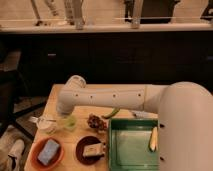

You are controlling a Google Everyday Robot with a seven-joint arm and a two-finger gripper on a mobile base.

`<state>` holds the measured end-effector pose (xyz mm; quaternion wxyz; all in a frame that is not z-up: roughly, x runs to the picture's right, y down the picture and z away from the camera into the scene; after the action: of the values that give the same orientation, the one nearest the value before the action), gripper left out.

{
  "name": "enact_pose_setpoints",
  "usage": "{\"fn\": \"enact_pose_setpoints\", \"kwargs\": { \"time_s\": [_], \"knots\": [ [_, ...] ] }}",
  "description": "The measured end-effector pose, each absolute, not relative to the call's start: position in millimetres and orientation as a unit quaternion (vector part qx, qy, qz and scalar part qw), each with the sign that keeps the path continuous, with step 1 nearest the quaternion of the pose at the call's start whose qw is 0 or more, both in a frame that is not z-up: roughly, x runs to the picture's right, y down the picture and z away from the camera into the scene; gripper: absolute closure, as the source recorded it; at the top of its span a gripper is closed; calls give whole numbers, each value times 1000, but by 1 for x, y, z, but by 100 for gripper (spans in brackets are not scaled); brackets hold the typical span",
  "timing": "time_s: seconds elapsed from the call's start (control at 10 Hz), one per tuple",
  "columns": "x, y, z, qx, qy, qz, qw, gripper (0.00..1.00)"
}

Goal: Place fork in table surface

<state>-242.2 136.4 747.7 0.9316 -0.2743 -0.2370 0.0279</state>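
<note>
back: dark cabinet front (130, 60), spans full width
above: pale ledge (165, 26) with metal legs (77, 15) standing on it
left: pale floor (35, 102)
light: dim, warm

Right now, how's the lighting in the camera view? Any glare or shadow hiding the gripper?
Camera view: dim, warm light; the background behind the table surface is nearly black; a bright band runs along the top rail; the white arm reads brightest; the gripper hangs shaded under it, over the table's left part.
</note>
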Motion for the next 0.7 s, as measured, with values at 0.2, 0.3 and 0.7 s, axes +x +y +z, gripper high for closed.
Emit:
{"fn": "enact_pose_setpoints", "kwargs": {
  "time_s": [0.2, 0.3, 0.7],
  "knots": [
    [-248, 144, 754, -272, -232, 28, 933, 20],
    [-251, 150, 759, -277, -232, 27, 932, 20],
    [-255, 161, 774, -296, -244, 29, 923, 20]
  ]
}}
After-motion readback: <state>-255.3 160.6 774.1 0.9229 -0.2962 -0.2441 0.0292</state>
